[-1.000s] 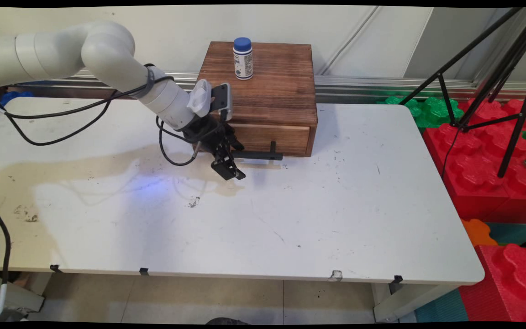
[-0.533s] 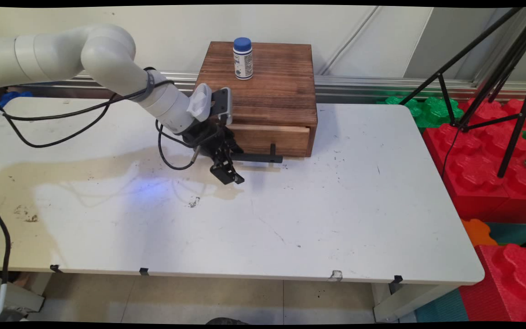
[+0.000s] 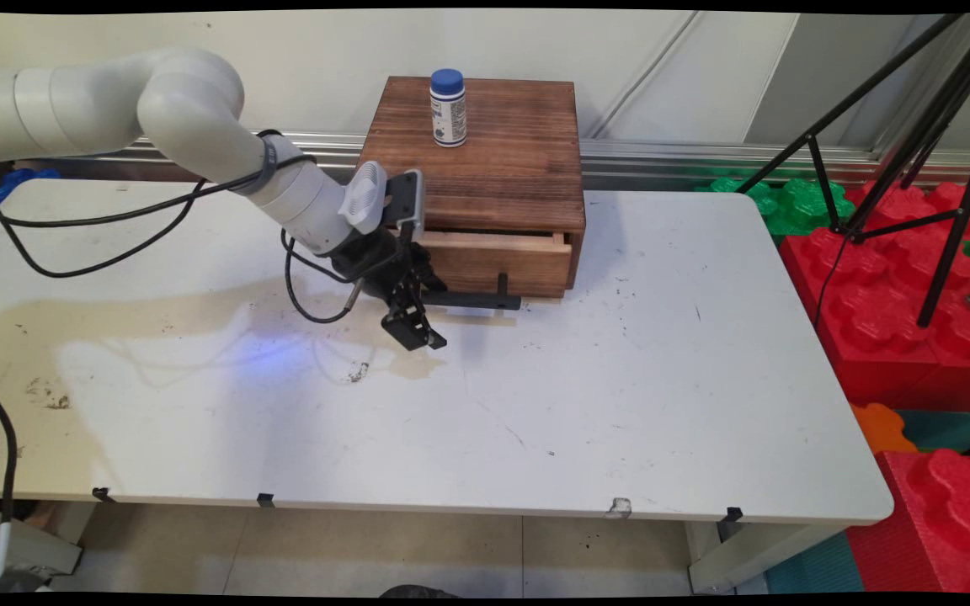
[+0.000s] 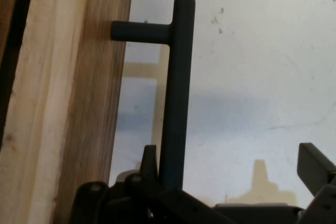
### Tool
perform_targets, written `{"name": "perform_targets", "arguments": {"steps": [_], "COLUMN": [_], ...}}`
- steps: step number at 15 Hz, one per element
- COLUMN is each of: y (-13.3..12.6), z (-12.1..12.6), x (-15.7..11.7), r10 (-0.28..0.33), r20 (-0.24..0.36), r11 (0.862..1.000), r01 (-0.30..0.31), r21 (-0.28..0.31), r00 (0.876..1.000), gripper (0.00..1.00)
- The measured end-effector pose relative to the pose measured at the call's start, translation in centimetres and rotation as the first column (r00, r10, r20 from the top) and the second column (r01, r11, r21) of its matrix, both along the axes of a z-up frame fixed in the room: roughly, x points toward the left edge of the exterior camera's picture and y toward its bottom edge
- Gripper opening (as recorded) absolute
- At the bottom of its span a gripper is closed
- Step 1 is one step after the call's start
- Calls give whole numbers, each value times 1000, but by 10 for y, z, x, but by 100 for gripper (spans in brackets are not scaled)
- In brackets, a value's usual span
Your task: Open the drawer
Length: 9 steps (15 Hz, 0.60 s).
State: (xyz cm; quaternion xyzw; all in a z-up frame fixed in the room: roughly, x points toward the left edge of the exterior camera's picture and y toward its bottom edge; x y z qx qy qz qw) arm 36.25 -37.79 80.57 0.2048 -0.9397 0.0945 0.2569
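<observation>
Your gripper [image 3: 419, 316] reaches the left end of the black handle [image 3: 477, 298] on the slightly open drawer [image 3: 498, 257], fingers apart with the bar between them. The wooden box [image 3: 485, 160] stands behind; a blue-capped bottle [image 3: 448, 108] stands on top, tripod legs [image 3: 914, 160] far right.

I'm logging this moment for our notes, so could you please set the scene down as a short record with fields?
gripper: black two-finger gripper, low over the table, at the handle's left end
fingers: open, one on each side of the bar
handle: black bar handle on the drawer front
drawer: light wooden drawer, slightly out of the box
box: dark wooden box at the table's far edge
on the box: white bottle with blue cap, upright
table: white table, stained on its left half
</observation>
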Motion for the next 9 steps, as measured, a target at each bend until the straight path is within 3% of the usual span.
{"name": "perform_targets", "arguments": {"steps": [9], "y": [26], "z": [5], "x": [-8], "r10": [-67], "r20": [8], "r11": [998], "r01": [67], "r21": [-5], "r00": [998], "gripper": [100]}}
